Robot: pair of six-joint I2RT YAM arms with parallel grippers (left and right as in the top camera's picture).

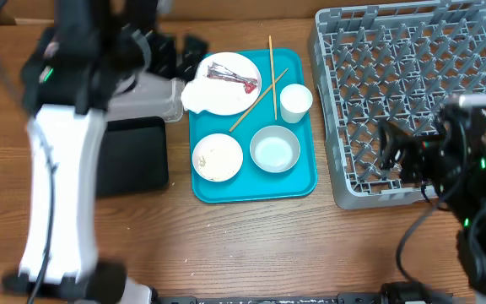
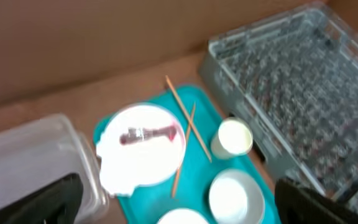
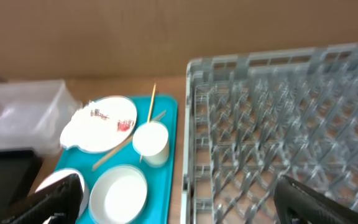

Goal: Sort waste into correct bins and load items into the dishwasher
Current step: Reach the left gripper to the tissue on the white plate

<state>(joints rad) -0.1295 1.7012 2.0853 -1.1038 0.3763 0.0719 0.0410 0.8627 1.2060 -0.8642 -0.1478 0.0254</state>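
Brown wood-grain bench spans the overhead frame, evenly lit. A plain brown panel rises at its far edge, filling the top of both wrist views.

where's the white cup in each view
Overhead: cup in the tray's upper right corner, next to the rack.
Left wrist: cup right of centre, just right of the chopsticks.
Right wrist: cup left of centre, near the tray's right edge.
Shared landmark: the teal tray it stands on, with the rack to its right.
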